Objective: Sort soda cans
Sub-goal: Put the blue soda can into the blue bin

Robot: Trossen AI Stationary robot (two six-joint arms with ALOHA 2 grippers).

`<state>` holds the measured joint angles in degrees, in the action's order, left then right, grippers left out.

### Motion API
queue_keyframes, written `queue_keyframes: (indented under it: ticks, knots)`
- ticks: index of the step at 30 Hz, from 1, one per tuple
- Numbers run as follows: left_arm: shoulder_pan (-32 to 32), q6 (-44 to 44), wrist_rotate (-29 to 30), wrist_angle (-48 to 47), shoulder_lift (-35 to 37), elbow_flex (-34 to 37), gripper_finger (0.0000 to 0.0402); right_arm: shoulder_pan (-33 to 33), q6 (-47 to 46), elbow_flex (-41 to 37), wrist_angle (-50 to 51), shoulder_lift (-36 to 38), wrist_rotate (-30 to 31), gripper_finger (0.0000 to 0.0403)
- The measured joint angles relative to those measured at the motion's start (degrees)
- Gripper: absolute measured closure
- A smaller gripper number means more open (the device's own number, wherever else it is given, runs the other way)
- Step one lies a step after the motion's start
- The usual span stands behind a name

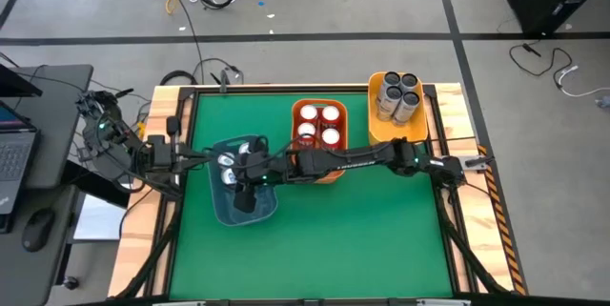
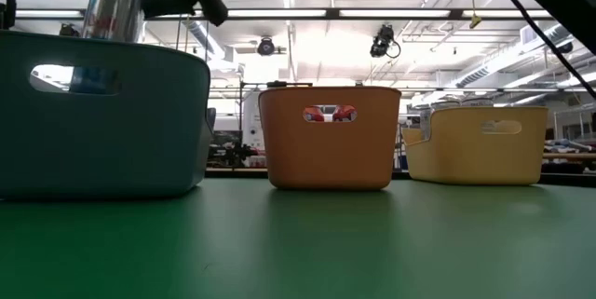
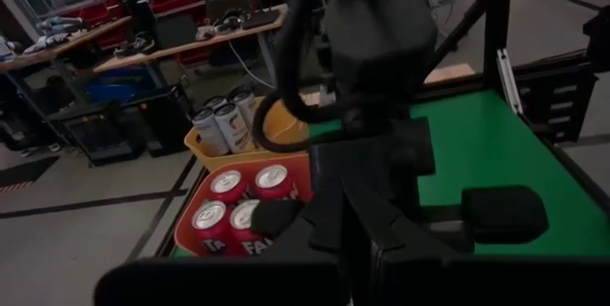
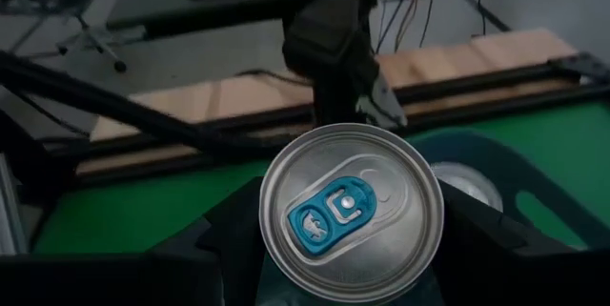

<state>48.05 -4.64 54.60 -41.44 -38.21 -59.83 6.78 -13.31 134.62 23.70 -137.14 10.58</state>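
Green table mat, lab hall behind. Three bins left to right in the high view: blue bin, orange bin with red cans, yellow bin with grey cans. Right gripper clamped on a teal-tabbed can above the blue bin, centre-left. Left gripper beside it, fingers closed. Advice: lower upright into free space, then release.

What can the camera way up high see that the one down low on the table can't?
Only the high view shows the four grey cans inside the yellow bin, all four red cans' tops, and both arms over the blue bin. Only the low view shows the room's ceiling lights. Both show the three bins in a row and the right gripper holding a can above the blue one.
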Motion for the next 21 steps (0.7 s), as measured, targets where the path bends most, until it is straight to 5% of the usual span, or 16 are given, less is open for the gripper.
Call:
queue_keyframes:
  ticks: [21]
  knots:
    - [0.0, -0.3, -0.4, -0.5, 0.0, 0.1, 0.0401, -0.3, -0.3, -1.6, -0.1, -5.4, -0.2, 0.0166]
